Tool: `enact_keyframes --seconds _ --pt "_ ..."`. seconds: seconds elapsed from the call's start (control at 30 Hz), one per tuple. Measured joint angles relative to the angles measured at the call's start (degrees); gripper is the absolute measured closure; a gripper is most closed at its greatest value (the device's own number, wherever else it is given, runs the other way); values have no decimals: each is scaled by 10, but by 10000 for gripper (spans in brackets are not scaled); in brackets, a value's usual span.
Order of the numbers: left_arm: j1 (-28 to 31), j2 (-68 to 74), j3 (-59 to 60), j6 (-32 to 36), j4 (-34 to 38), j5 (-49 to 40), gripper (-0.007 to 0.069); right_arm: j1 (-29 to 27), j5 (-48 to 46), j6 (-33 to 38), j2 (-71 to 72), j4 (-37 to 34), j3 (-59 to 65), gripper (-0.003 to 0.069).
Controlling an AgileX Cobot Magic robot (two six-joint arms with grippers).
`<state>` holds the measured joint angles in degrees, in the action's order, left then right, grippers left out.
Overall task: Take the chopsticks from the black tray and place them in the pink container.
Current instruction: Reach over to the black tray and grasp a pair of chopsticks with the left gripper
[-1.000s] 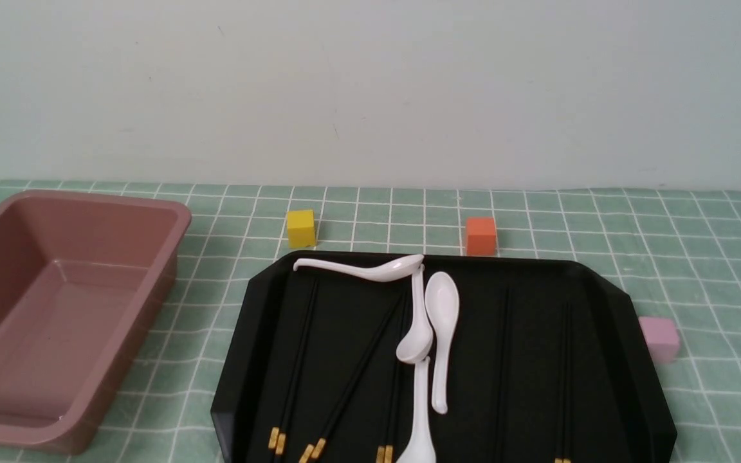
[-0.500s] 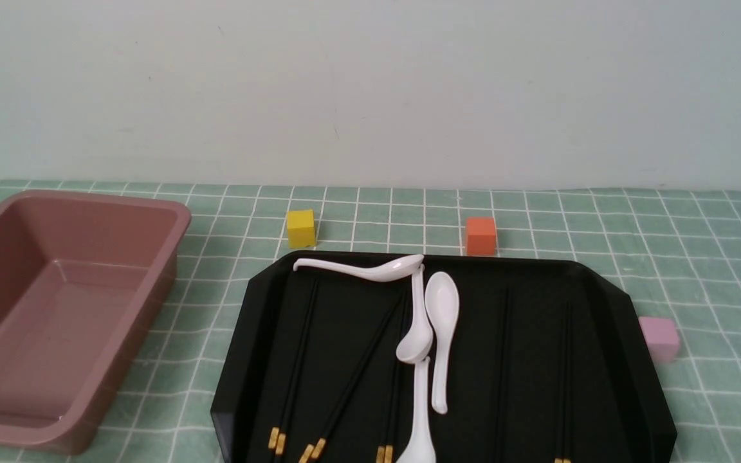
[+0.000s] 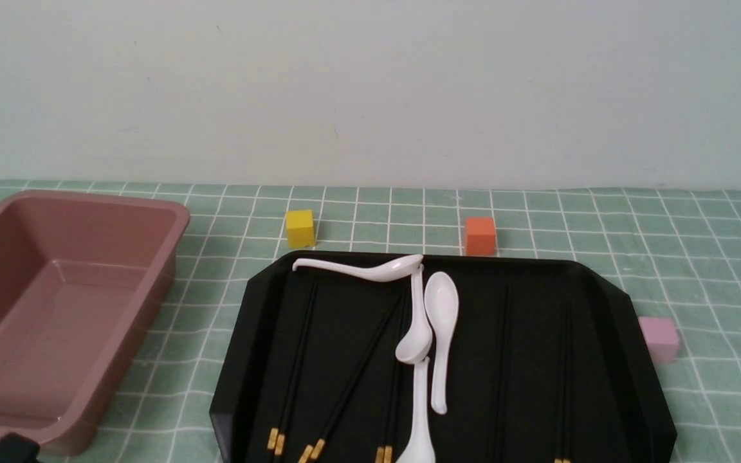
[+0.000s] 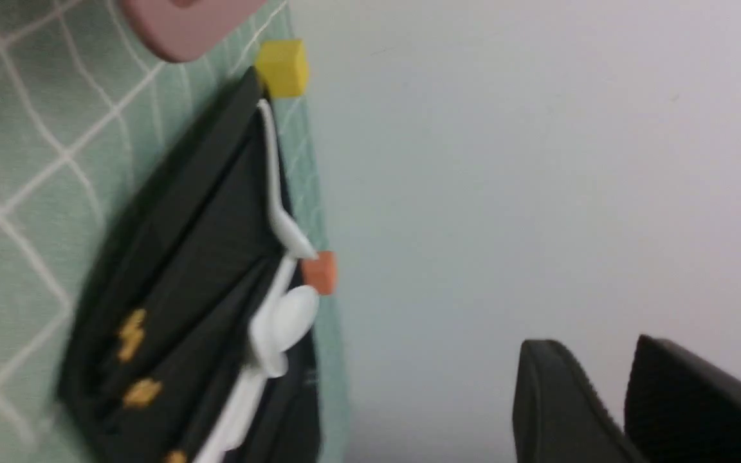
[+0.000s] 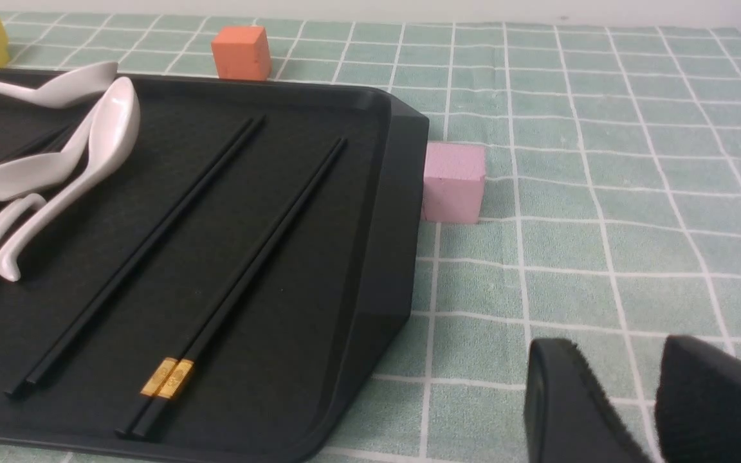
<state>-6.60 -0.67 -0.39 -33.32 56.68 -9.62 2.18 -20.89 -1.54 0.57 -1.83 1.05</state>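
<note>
The black tray (image 3: 608, 302) lies in the middle of the green checked cloth. Several pairs of black chopsticks lie on it with their gold caps toward me: a left pair (image 3: 296, 366), a slanted pair (image 3: 357, 373) and a right pair (image 3: 563, 379). The empty pink container (image 3: 174, 257) stands left of the tray. My left gripper (image 4: 592, 344) hangs in the air, narrowly open and holding nothing; a dark part of that arm (image 3: 7, 450) shows at the front left corner. My right gripper (image 5: 612, 344) is narrowly open over the cloth, right of the tray (image 5: 383, 225) and its chopsticks (image 5: 248, 257).
White spoons (image 3: 441, 321) lie across the tray's middle, overlapping some chopsticks. A yellow cube (image 3: 300, 228) and an orange cube (image 3: 480, 235) stand behind the tray. A pale pink cube (image 3: 658, 338) touches its right side. A wall closes the back.
A dark part of my left arm has come into the front view's bottom left corner. The tray, chopsticks and container have not moved.
</note>
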Motion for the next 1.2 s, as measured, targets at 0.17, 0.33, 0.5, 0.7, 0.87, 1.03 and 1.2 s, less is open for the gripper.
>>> enact_keyframes --seconds 0.17,0.33,0.5,0.7,0.87,1.03,1.2 --pt "0 17 -115 115 3 4 609 0 0 0 0 0 0 419" --pt "0 182 -257 227 -71 -150 637 0 0 0 0 0 0 419" --pt "0 425 -370 240 -210 -396 637 0 0 0 0 0 0 419" --pt "0 705 -480 254 -316 -533 637 0 0 0 0 0 0 419" --pt "-41 833 -531 257 -319 -513 637 0 0 0 0 0 0 419" --pt "-140 932 -593 213 -356 -468 626 0 0 0 0 0 0 419" --pt "-206 1005 -647 134 -463 -442 534 0 0 0 0 0 0 419"
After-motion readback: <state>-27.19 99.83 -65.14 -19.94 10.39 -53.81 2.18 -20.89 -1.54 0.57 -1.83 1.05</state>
